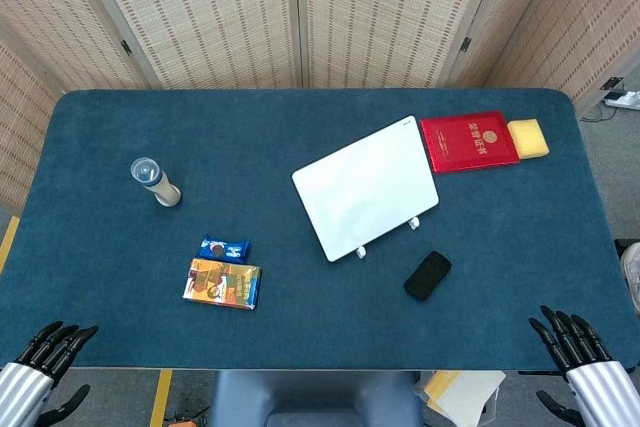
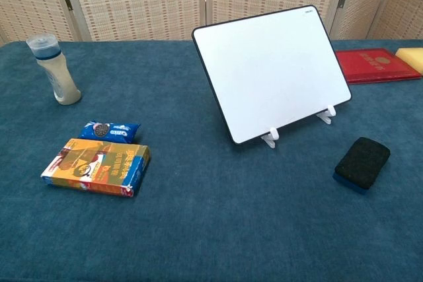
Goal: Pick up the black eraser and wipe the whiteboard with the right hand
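The right hand point(image 1: 572, 339) is hovering at the near right edge of the table point(image 1: 120, 277), fingers spread apart and holding nothing; only the head view is showing it. The left hand point(image 1: 55, 345) is waiting at the near left corner, its fingers likewise apart and empty. The black eraser point(image 1: 428, 275) is lying flat on the cloth, just in front of the whiteboard point(image 1: 366, 186) and toward its right end, apart from its small white feet.

The main risk, as I judge it, is sitting in the whiteboard itself. It is leaning back on two small clips, so a firm wipe is likely to be pushing it backward or tipping it over, and a reach that comes in too low is likely to be knocking a foot out. The eraser is low and soft-looking, so fingers closing too high could be sliding over it or nudging it toward the board.

Behind the board on the right, a red booklet point(image 1: 469, 142) is lying with a yellow sponge point(image 1: 528, 138) touching its far end; a toppled board could be landing on them. On the left, well apart, a bottle point(image 1: 154, 181) is standing upright in the head view, with a blue snack packet point(image 1: 224, 248) and a colourful box point(image 1: 222, 283) nearer. Nothing is standing between the right hand and the eraser.
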You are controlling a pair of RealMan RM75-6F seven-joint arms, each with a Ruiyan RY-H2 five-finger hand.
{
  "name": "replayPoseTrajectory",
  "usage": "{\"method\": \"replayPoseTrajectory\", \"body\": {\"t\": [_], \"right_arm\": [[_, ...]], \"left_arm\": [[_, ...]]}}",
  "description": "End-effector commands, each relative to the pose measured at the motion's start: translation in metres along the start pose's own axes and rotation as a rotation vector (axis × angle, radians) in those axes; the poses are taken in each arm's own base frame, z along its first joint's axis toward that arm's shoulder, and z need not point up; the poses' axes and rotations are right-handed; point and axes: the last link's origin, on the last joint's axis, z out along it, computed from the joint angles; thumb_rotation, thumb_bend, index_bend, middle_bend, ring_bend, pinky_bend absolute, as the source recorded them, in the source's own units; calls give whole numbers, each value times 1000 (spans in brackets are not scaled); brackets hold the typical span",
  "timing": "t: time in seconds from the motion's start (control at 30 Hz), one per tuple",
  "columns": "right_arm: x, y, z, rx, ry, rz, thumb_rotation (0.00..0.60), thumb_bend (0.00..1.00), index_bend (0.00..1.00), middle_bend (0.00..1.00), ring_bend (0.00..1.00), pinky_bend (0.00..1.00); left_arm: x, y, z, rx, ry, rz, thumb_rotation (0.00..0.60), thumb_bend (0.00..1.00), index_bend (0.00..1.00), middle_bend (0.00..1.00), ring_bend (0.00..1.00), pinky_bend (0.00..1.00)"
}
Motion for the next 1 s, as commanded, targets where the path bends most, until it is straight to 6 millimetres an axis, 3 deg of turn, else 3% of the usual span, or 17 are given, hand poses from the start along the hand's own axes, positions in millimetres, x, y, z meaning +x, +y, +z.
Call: {"method": "replayPoseTrajectory", "body": {"t": [0.03,0.37,0.57,0.77,1.0], "right_arm": [[0,-1,0,2,-3,-2,600,183,0,0,0,78],[-3,0,11,20,-13,-9,600,185,0,0,0,78],[1,-8,57,132,-68,-167,600,184,22,0,0,78],[12,-29,110,203,-112,-308,600,185,198,0,0,78],[2,-48,152,213,-159,-430,600,185,227,0,0,78]], "left_arm": [[0,0,0,1,-1,0,600,345,78,230,184,161],[-2,0,0,1,-8,3,600,345,78,230,184,163],[-1,-1,0,7,-3,-2,600,345,78,230,185,163],[-2,0,0,7,-9,4,600,345,78,230,185,163],[0,-2,-1,16,-3,-2,600,345,77,230,185,163]]}}
